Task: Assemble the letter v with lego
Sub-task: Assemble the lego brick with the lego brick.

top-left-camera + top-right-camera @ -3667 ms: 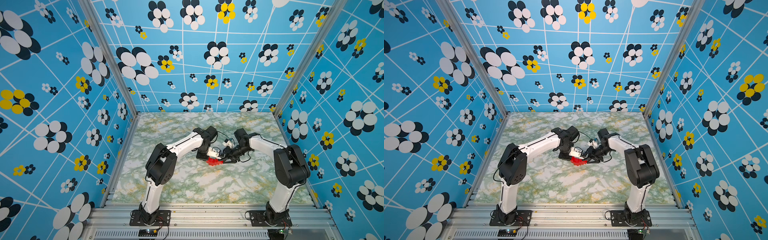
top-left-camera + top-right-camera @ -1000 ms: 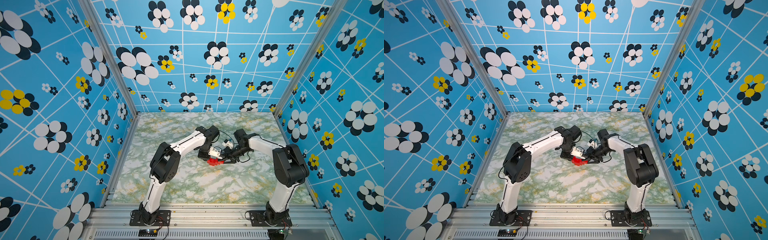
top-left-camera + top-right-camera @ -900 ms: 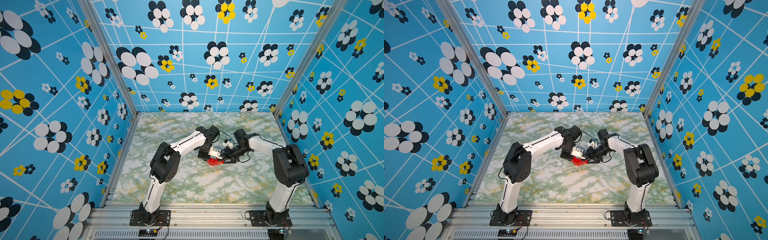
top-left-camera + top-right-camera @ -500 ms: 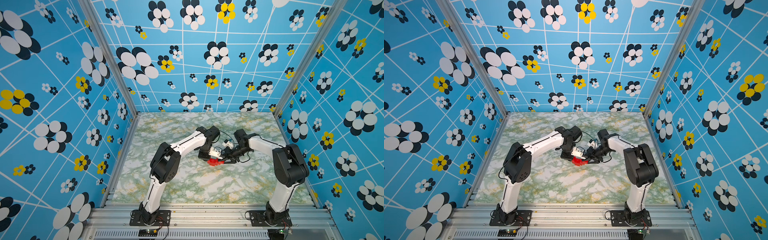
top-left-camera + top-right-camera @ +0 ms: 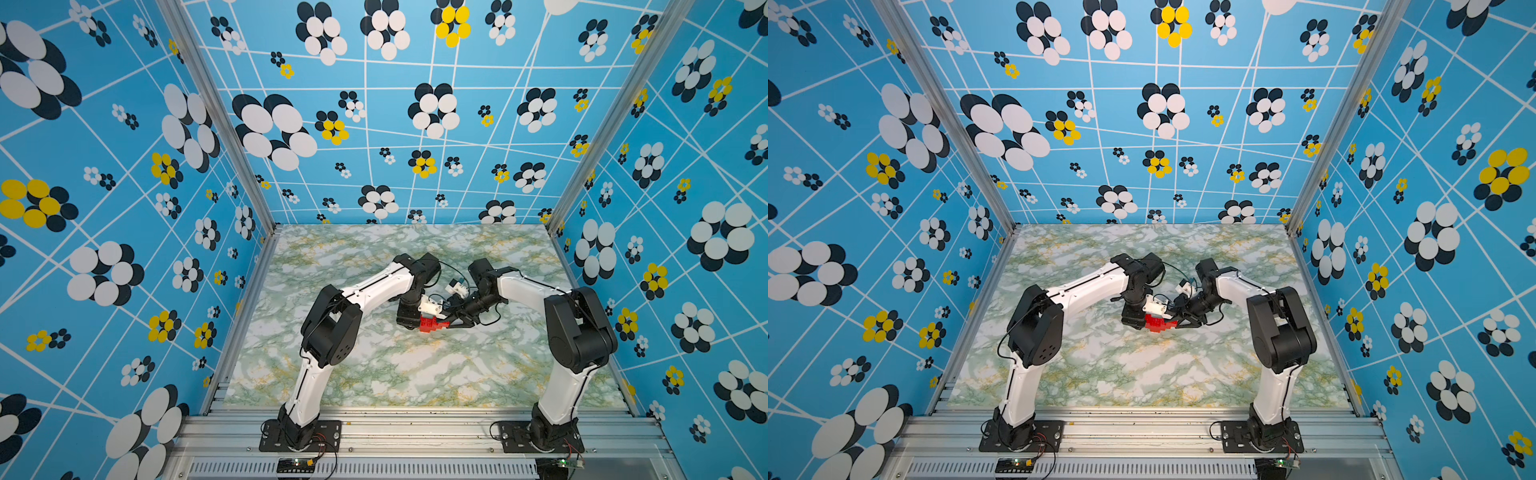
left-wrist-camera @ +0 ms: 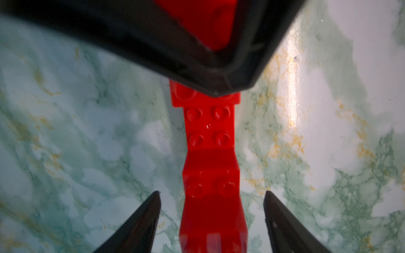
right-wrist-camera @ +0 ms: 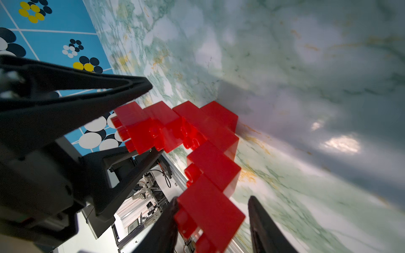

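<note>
**Helper:** Since your green marble table [image 5: 374, 374] shows no loose bricks, are you nearly done?

**Watcher:** Looks so. Your left pincer [image 6: 212, 192] is wide apart around one arm of the bright red stepped lego letter v [image 7: 210, 131] and holds nothing. Your right pincer [image 7: 213, 198] is a bit apart too, with one finger [image 7: 171, 216] touching. The v sits mid-table between them, in the same spot as a second ago. You likely just need to back away.

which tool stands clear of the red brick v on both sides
The left tool: green marble tabletop shows between each finger and the red studded brick V. The right tool has one finger against it.
</note>
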Controlling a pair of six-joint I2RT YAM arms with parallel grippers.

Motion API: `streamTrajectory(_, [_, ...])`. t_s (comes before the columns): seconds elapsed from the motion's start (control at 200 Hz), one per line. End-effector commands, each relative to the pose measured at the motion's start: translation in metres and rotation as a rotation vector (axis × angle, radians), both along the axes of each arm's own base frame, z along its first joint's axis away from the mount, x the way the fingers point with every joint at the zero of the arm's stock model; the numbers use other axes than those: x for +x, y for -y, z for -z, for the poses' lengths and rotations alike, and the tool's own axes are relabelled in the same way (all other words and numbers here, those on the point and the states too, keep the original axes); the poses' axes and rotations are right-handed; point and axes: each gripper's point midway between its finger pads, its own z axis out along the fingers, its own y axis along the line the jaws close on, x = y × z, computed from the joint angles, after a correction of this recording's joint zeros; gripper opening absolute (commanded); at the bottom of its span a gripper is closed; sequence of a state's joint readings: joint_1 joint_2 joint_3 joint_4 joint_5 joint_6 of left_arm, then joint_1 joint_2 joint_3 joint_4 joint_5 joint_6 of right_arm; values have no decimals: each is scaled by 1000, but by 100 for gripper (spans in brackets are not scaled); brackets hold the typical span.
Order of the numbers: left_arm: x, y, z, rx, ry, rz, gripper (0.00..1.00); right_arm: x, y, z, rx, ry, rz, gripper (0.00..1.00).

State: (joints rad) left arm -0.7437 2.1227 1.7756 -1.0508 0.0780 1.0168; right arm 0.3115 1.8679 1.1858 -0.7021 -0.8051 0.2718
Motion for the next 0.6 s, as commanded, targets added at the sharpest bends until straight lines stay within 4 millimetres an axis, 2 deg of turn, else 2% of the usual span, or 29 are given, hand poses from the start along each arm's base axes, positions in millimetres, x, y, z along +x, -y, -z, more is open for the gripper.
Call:
streamTrajectory(0.0, [-6,7,-15,-56,-2,7,76,-2,4,2,-26,-10,-10,56])
streamTrajectory(0.21, [-8,10,-19,-91,-9,6,76,-1,9,-6,-53,14,-39,69])
streamTrajectory(0.595, [-14,13,-21,-122,-30,9,76,4,8,-27,-33,73,-50,82])
